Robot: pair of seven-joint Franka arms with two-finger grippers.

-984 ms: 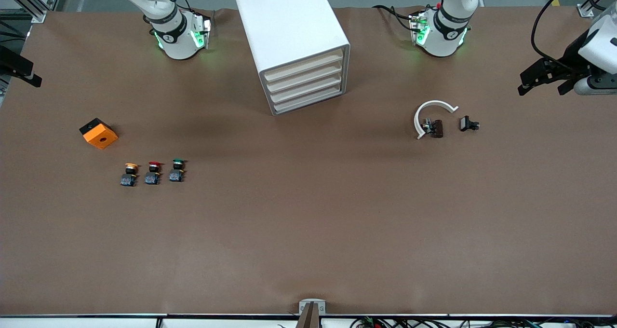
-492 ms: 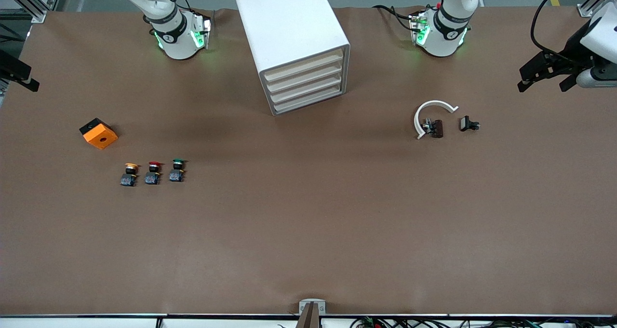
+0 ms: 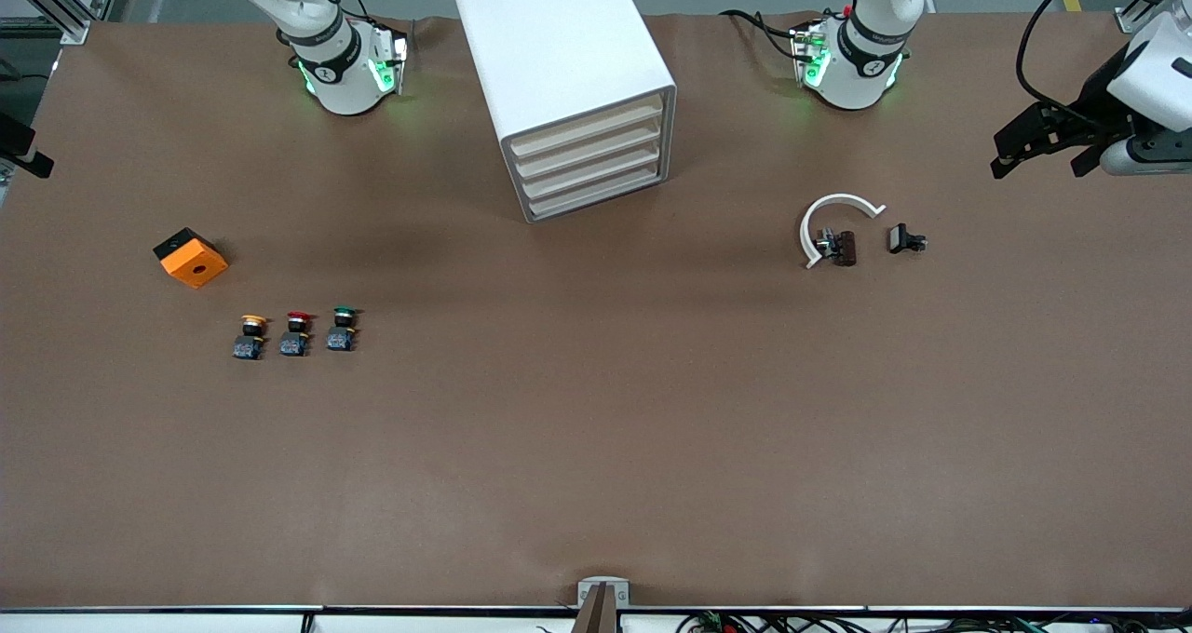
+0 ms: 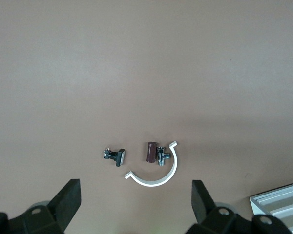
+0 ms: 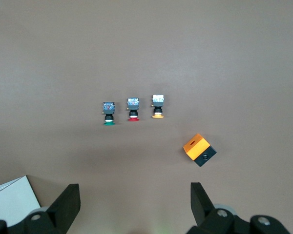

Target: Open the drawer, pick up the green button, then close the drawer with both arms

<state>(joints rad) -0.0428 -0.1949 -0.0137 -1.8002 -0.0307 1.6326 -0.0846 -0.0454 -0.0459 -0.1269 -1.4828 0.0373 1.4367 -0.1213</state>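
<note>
The white cabinet (image 3: 559,56) stands between the arm bases, all four drawers shut; the drawer (image 3: 593,171) is the third cream front down. The green-capped button (image 3: 343,329) stands on the table toward the right arm's end, beside the red-capped button (image 3: 295,332) and the yellow-capped button (image 3: 250,335); it also shows in the right wrist view (image 5: 109,113). My left gripper (image 3: 1041,154) hangs open and empty over the left arm's end of the table (image 4: 136,202). My right gripper (image 5: 134,204) is open and empty; only one black finger (image 3: 23,154) shows at the front view's edge.
An orange box with a black side (image 3: 191,257) lies near the buttons. A white curved clip (image 3: 833,216), a small brown part (image 3: 845,248) and a small black part (image 3: 905,239) lie toward the left arm's end. A cabinet corner shows in the left wrist view (image 4: 278,207).
The left gripper has shifted a little toward the middle of the table. The right gripper has drawn farther out past the table's end. Nothing on the table has moved.
</note>
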